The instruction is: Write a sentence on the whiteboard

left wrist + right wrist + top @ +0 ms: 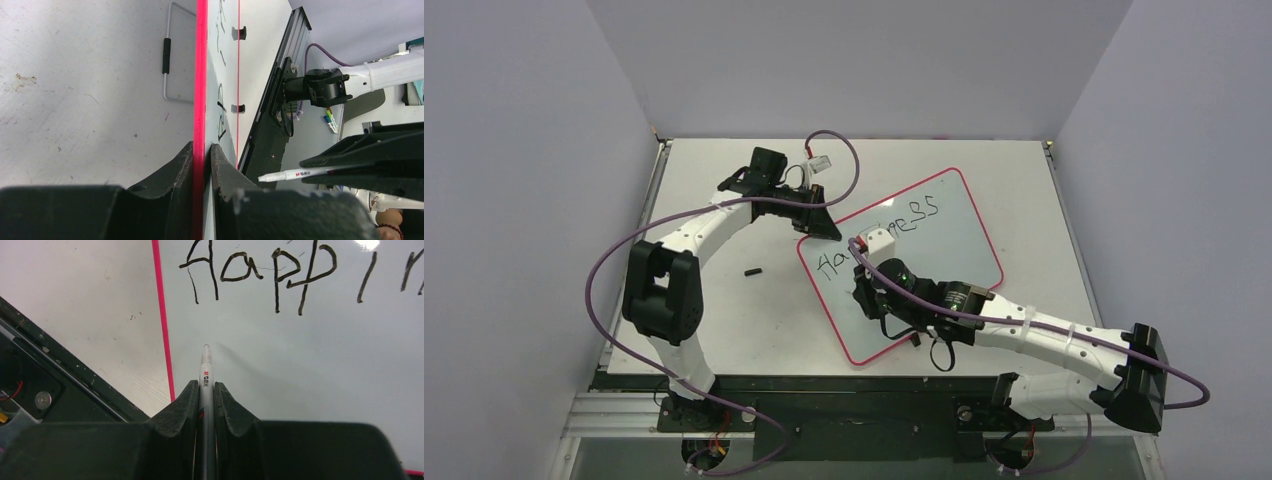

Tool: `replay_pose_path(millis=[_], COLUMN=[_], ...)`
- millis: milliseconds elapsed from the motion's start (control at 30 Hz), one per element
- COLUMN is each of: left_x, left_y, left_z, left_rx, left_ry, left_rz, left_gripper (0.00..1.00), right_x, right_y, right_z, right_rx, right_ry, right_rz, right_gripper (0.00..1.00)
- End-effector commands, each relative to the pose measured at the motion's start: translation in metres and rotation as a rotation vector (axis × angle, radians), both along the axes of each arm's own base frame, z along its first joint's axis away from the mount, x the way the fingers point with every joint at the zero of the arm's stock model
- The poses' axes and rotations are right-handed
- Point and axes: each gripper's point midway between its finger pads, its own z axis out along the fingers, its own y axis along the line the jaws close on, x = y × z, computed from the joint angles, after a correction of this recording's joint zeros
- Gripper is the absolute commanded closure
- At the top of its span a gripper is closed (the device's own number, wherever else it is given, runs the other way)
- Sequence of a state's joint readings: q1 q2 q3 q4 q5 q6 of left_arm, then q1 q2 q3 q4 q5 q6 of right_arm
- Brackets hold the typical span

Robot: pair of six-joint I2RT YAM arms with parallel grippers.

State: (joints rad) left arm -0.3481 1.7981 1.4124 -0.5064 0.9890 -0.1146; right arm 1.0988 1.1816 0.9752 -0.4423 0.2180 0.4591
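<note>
Closed tight at bottom centre of right wrist view: right gripper (206, 390) on white marker (205, 367), tip toward whiteboard (300, 370), below sentence (260, 270) running along top edge. Clamped at bottom centre of left wrist view: left gripper (201, 155) on whiteboard's red rim (201, 75).

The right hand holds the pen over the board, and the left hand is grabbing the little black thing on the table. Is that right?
Not quite. The left gripper is pinching the red rim of the board, not the black thing, which lies untouched on the table; the left wrist view shows it. The right gripper does hold the pen over the board.
</note>
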Motion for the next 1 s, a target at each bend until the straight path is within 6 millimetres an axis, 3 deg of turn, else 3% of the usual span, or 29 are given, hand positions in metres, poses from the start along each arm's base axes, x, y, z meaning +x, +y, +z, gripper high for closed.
replay_pose_path(millis=[0, 433, 967], left_x=[-0.006, -0.008, -0.009], left_y=[-0.003, -0.004, -0.004], left_z=[0.021, 0.027, 0.032], left_rx=[-0.004, 0.004, 0.000], left_ry=[-0.117, -0.145, -0.157], left_rz=[-0.024, -0.022, -0.021], left_gripper=[1.00, 1.00, 1.00], right_x=[0.004, 0.014, 0.029], right_y=[0.017, 0.024, -0.010], right_z=[0.005, -0.026, -0.037], right_rx=[0.048, -0.007, -0.052], right_ry=[-0.042, -0.031, -0.039], right_rz=[-0.004, -0.054, -0.197], right_gripper=[1.00, 1.00, 1.00])
